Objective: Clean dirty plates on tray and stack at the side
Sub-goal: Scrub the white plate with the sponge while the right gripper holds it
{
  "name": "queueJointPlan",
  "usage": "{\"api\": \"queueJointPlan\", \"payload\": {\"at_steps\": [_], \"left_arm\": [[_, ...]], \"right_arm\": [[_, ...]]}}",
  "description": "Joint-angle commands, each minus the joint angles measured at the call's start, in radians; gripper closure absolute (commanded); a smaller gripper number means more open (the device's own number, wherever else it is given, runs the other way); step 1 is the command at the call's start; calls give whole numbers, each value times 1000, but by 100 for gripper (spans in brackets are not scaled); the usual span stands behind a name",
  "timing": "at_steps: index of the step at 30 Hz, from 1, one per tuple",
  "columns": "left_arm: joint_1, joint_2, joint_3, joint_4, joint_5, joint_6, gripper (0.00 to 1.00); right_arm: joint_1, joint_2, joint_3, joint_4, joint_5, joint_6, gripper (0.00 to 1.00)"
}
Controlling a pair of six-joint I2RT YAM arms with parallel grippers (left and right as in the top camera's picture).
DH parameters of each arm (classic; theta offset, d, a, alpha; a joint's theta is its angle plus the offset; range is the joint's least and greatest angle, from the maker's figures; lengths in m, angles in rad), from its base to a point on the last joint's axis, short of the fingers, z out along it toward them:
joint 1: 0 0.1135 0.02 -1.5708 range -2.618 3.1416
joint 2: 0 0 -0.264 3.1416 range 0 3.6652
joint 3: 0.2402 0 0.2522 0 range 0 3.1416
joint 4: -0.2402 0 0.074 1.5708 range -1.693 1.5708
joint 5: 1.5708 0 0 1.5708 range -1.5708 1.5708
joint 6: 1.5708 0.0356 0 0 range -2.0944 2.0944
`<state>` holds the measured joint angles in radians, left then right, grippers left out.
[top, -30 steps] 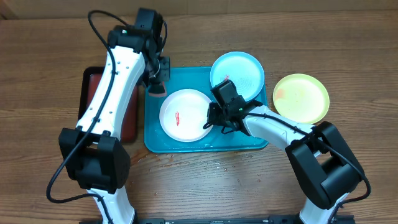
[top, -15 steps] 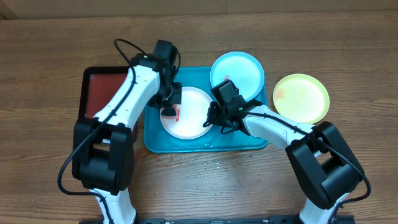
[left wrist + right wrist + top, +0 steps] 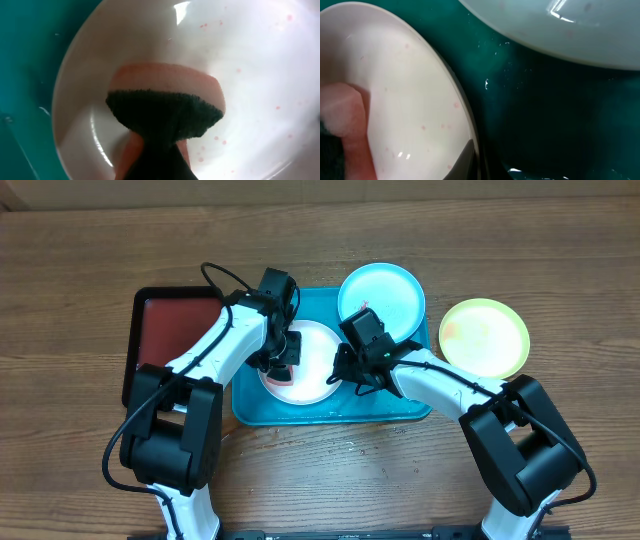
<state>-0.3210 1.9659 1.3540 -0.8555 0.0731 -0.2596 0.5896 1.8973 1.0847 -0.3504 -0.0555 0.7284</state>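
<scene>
glossy white plate (image 3: 260, 75), shiny turquoise plastic tray (image 3: 560, 115), fuzzy sponge (image 3: 165, 112), grainy wood table (image 3: 320, 480)

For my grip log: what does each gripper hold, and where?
Left gripper: the sponge, by its upper end. Right gripper: seemingly the white plate, at its right rim.

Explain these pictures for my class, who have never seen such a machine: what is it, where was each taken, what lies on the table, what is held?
Two white robot arms work at a wooden table. One picture looks down from above; the two close-ups come from cameras on each wrist. A turquoise tray holds a white plate, a pale blue plate overlapping its far corner. A yellow-green plate lies on the table to the right, a dark red tray to the left. The left hand presses a pink sponge onto the white plate; the right hand grips that plate's rim.
</scene>
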Motion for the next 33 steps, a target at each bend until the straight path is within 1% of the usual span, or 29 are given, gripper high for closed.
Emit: {"api": "queueJointPlan", "payload": {"at_steps": [1, 4, 5, 6, 9, 12, 13, 15, 17, 19, 21, 24, 27, 29, 31, 33], "left_arm": [[-3, -8, -11, 1, 195, 24, 96], [-3, -8, -11, 11, 360, 92, 96], [-3, -8, -11, 17, 375, 99, 96], [-3, -8, -11, 30, 354, 98, 96], [-2, -8, -11, 69, 244, 50, 96], [-2, -8, -11, 122, 39, -26, 96], [-2, -8, -11, 149, -97, -77, 96], [-2, -8, -11, 158, -207, -122, 96], [-2, -8, -11, 149, -273, -151, 96], [-2, -8, -11, 127, -283, -153, 96], [-3, -8, -11, 97, -252, -161, 96], [-3, -8, -11, 33, -110, -152, 96], [-3, -8, -11, -33, 133, -45, 96], [-3, -8, -11, -61, 253, 19, 96], [-3, -8, -11, -64, 291, 53, 96], [-3, -8, -11, -47, 273, 54, 96]], "right_arm": [[-5, 24, 12, -6, 1, 5, 96], [-5, 24, 12, -6, 1, 5, 96], [-5, 24, 12, -5, -2, 5, 96], [-5, 24, 12, -5, -10, 5, 96], [-5, 24, 12, -7, -18, 5, 96], [-5, 24, 12, -10, -17, 5, 96], [-5, 24, 12, -11, -17, 5, 96], [-5, 24, 12, -11, -17, 5, 96], [-5, 24, 12, -11, -17, 4, 96], [-5, 24, 12, -11, -16, 1, 96], [-5, 24, 12, -11, -16, 1, 96], [-5, 24, 12, -10, -16, 1, 96], [-5, 24, 12, -10, -16, 1, 96], [-5, 24, 12, -9, -16, 1, 96], [-5, 24, 12, -6, -17, 1, 96], [-5, 24, 12, -6, -17, 1, 96]]}}
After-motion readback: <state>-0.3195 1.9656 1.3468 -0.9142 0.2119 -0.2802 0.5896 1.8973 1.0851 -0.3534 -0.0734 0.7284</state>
